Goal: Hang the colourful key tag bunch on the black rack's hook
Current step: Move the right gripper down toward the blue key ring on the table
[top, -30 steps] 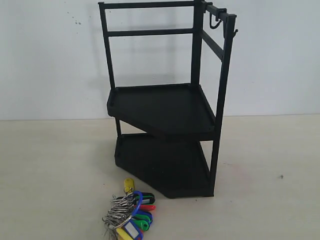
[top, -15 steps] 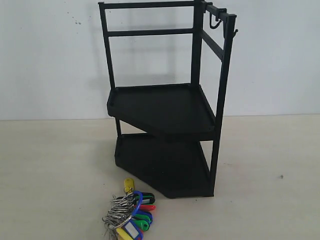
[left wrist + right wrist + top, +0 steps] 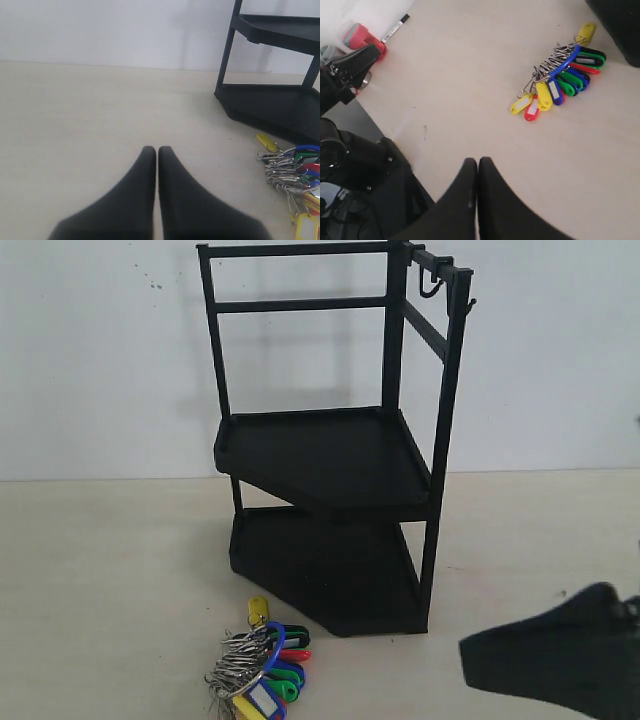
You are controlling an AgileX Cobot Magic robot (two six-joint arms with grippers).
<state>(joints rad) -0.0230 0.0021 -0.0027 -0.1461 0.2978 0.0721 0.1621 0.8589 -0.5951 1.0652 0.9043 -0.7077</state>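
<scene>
No writing is showing clearly enough to read in any view.
The colourful key tag bunch (image 3: pixel 559 80) is showing white paper inserts (image 3: pixel 262 702) in its tags, and these are looking blank or too small to tell. The marker pen (image 3: pixel 395 28) is lying too small in the right wrist view for any print on its barrel to be made out. The black rack (image 3: pixel 330 455) is showing plain black surfaces with no label or brand that can be read.

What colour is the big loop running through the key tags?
Blue; the loop shows best in the right wrist view.
</scene>
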